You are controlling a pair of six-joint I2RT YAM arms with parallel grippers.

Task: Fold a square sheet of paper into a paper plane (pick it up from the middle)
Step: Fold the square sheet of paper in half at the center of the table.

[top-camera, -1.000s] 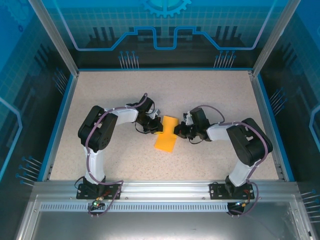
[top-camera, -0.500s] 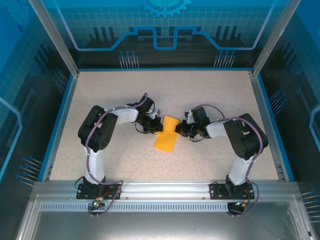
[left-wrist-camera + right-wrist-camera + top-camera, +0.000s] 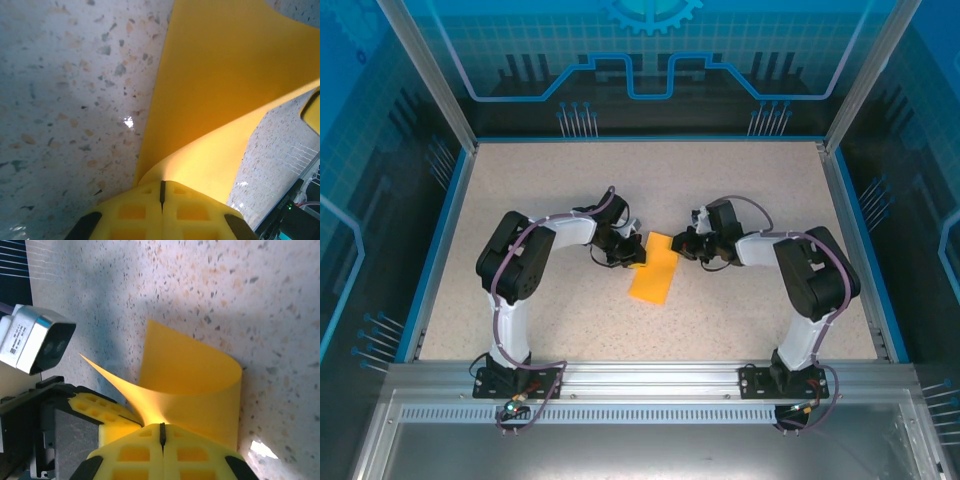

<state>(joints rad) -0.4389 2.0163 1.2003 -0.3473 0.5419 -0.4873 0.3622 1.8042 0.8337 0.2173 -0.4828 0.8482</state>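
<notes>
The left claw [image 3: 636, 252] was pinched shut on the sheet of paper [image 3: 655, 272], its yellow fingers [image 3: 135, 215] closed on a curled-up edge at the bottom of its wrist view. The right claw [image 3: 682, 246] gripped the sheet from the opposite side, fingers [image 3: 195, 455] pressed together. The paper lay as a narrow folded strip at the centre of the top view, its upper end raised between the claws and its lower end flat on the speckled table [image 3: 540, 200].
</notes>
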